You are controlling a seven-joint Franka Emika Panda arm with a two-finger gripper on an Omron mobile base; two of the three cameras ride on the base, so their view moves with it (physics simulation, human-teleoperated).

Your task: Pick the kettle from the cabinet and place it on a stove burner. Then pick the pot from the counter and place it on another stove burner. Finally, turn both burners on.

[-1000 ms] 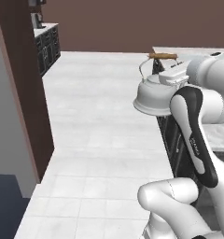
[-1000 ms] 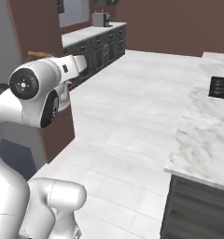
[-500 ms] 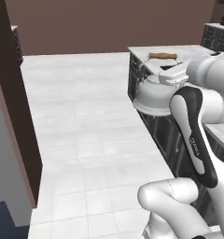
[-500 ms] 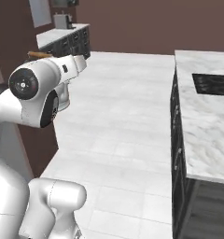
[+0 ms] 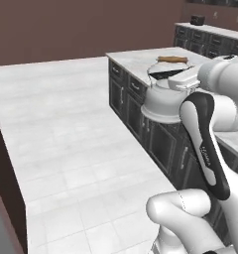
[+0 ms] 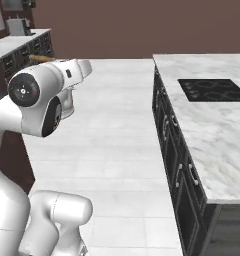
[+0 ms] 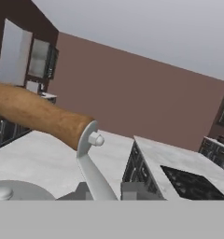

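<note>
Swung round toward one counter [image 6: 212, 135], the pincer [image 5: 176, 74] still pinches one kettle [image 5: 163, 101].

I count one kettle [image 5: 163, 101], carried at my twelve o'clock, one black cooktop [image 6: 214, 90] set in one marble counter [image 6: 217, 145] at one o'clock, and one far appliance [image 5: 196, 20] at one o'clock.

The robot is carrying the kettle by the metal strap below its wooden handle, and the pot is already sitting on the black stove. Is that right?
Not quite. The stove has nothing on it, as the right base view shows; no pot sits there. The rest holds: the gripper carries the kettle by the metal strap below its wooden handle.
</note>
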